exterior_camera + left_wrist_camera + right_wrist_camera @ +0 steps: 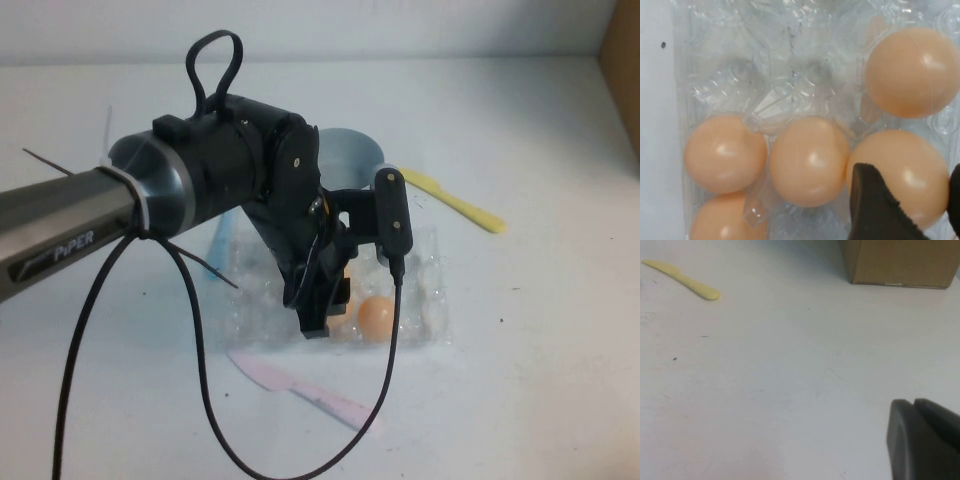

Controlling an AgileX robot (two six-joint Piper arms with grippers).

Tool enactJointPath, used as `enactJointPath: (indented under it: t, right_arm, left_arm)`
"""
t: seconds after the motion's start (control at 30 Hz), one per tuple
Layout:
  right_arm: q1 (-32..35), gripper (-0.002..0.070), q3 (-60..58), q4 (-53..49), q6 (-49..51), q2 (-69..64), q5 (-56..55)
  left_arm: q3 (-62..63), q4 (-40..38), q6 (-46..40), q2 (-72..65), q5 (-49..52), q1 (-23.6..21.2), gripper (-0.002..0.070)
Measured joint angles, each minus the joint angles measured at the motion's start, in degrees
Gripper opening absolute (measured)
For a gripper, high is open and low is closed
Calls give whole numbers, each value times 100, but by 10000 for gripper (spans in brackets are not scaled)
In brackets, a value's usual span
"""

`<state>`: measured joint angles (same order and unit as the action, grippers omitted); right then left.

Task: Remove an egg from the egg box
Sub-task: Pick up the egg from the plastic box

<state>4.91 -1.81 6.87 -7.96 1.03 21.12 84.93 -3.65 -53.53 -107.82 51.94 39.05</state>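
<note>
The egg box (425, 300), a clear crinkly plastic tray, lies at the table's middle and fills the left wrist view (765, 75). Several orange-tan eggs sit in its cups. My left gripper (320, 318) reaches down over the box. In the left wrist view my left gripper (905, 172) has one black finger (875, 205) above the eggs and the other at the frame edge. They hang open over one egg (905, 160), which sits in its cup. Another egg (376, 318) shows beside the gripper. My right gripper (916, 407) is shut and empty over bare table.
A grey-blue bowl (352, 150) stands behind the egg box. A yellow plastic knife (458, 202) lies to its right and shows in the right wrist view (685, 281). A pink knife (300, 385) lies in front. A cardboard box (900, 262) stands at the far right.
</note>
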Motion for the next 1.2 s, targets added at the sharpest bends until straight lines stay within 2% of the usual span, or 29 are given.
enactJointPath:
  t: [0.37,0.6,0.87,0.93,1.1,1.2]
  right_arm:
    - [0,-18,0,0,0,0,0]
    - [0,-18,0,0,0,0,0]
    - [0,-18,0,0,0,0,0]
    - [0,-18,0,0,0,0,0]
    - [0,-18,0,0,0,0,0]
    - [0,-18,0,0,0,0,0]
  left_arm:
    - [0,23,15,437,85,0,226]
    - [573,40,577,560,434,0,221]
    - [538,40,890,348,1031,0,228]
    - [324,40,879,301,1074,0,262]
    - [-172,40,748,272,1008,118,477]
    - [-241,40,734,306,881,224,548]
